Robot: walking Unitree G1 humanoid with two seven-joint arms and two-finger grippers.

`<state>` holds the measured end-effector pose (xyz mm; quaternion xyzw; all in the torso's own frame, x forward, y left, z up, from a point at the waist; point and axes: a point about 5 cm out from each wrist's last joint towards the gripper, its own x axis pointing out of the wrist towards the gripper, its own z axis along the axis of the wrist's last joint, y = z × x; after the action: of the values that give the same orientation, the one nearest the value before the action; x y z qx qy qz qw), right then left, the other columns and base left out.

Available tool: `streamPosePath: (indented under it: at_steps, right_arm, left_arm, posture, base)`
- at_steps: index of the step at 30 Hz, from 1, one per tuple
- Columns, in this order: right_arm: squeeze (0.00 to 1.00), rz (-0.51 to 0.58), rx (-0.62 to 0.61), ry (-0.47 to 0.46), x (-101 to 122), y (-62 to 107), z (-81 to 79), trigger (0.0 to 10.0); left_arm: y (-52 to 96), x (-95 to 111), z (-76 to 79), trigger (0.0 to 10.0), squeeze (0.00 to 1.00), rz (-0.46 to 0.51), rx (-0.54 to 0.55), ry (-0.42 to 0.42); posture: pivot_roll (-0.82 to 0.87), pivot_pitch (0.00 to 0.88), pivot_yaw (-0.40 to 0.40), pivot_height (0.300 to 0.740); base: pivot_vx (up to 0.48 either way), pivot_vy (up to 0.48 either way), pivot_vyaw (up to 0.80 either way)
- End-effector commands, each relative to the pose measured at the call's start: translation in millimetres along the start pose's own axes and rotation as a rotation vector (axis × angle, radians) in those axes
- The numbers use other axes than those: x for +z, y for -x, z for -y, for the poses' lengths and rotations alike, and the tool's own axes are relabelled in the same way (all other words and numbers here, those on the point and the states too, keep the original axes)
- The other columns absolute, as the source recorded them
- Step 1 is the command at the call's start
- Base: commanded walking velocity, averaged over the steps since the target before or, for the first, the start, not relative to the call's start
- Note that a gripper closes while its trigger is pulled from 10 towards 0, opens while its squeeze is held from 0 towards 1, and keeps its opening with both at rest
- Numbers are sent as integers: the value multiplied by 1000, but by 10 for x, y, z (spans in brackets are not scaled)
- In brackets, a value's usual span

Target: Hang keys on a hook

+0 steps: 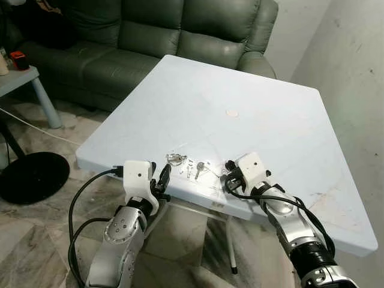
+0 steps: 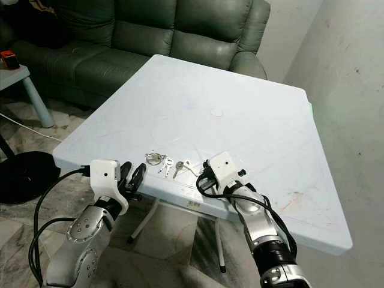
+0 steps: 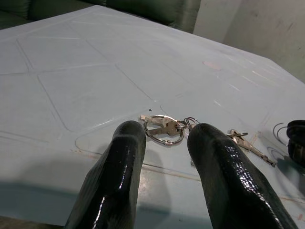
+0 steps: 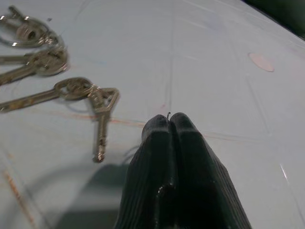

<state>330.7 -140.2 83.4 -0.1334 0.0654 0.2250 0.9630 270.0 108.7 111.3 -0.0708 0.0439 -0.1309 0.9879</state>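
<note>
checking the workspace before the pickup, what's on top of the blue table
On the table lie the keys near its front edge, and a small round pale mark farther back. The right tool rests on it, hiding the surface beneath.

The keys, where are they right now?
The keys lie on the pale blue table near its front edge, between the left hand and the right hand.

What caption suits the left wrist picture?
Open left hand poised over a bunch of keys on the pale blue table.
</note>
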Motion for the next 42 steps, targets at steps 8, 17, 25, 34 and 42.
streamPosePath:
  at_steps: [8,17,25,34,42]
  right_arm:
    - [0,228,-129,-250,416,-28,211,0]
    - [0,425,-202,-277,734,100,297,0]
    - [0,510,-302,-276,757,363,253,0]
    - [0,379,-413,-316,393,608,134,10000]
    - [0,278,-446,-280,392,495,158,10000]
  left_arm:
    - [-229,246,-76,10000,0,84,3,-19]
    - [-482,545,-179,10000,0,199,54,-31]
    - [-475,584,-264,10000,0,235,32,75]
    - [-259,390,-418,10000,0,189,70,89]
    - [-373,424,-496,10000,0,183,113,64]
  posture:
    - [186,0,-129,740]
    - [153,0,-115,740]
    - [127,0,-78,740]
    - [115,0,-61,740]
    - [106,0,-48,740]
  base:
    - [0,0,0]
    - [0,0,0]
    - [0,0,0]
    - [0,0,0]
    - [0,0,-59]
